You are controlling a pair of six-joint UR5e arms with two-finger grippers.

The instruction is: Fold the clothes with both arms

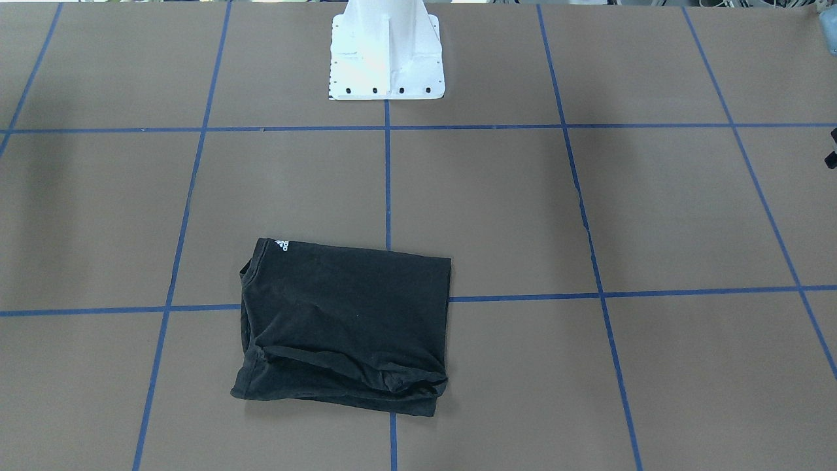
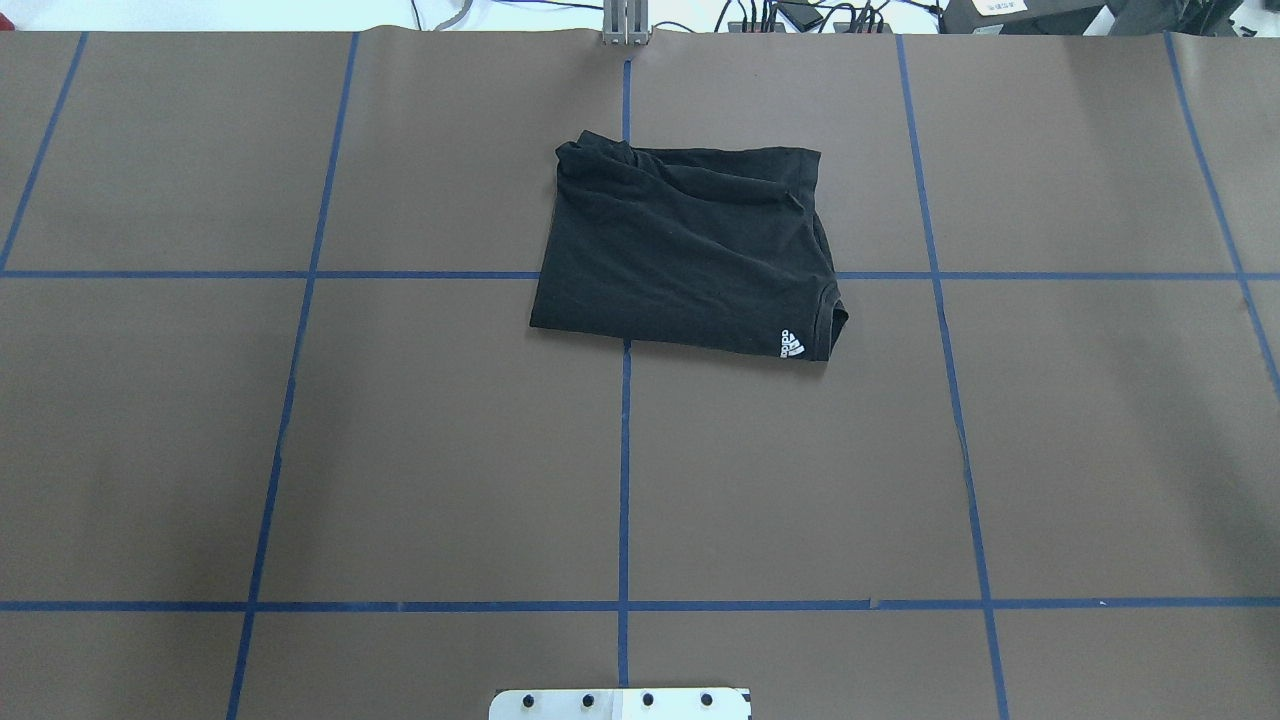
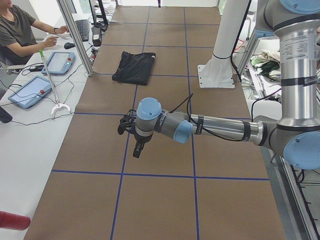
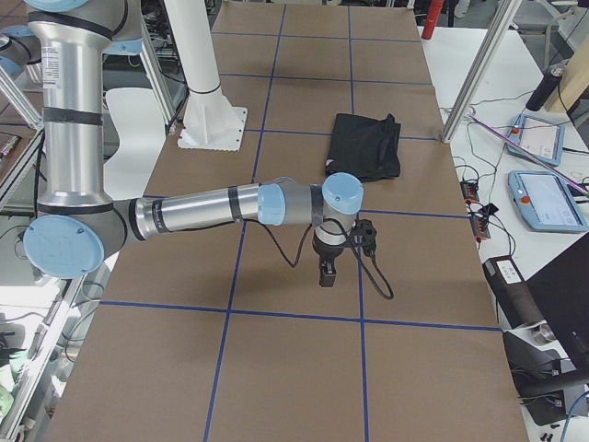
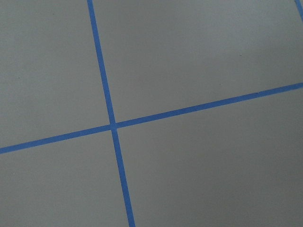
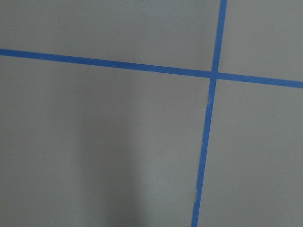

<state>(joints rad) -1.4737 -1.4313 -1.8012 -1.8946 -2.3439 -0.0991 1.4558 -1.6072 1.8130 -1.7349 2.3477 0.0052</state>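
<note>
The black T-shirt (image 1: 346, 320) lies folded into a rough rectangle on the brown table, its small white logo (image 1: 282, 244) at one corner. It also shows in the overhead view (image 2: 680, 250) and in both side views (image 3: 134, 67) (image 4: 365, 147). The print is hidden. My left gripper (image 3: 139, 147) hangs above the table, far from the shirt, and shows only in the left side view. My right gripper (image 4: 327, 273) hangs likewise, seen only in the right side view. I cannot tell whether either is open or shut. Both wrist views show only table and blue tape.
The white pedestal base (image 1: 386, 59) stands at the robot's side of the table. Blue tape lines (image 2: 625, 450) mark a grid. An operator (image 3: 15, 30) sits beside the table with tablets (image 3: 30, 90) and cables on a white side bench.
</note>
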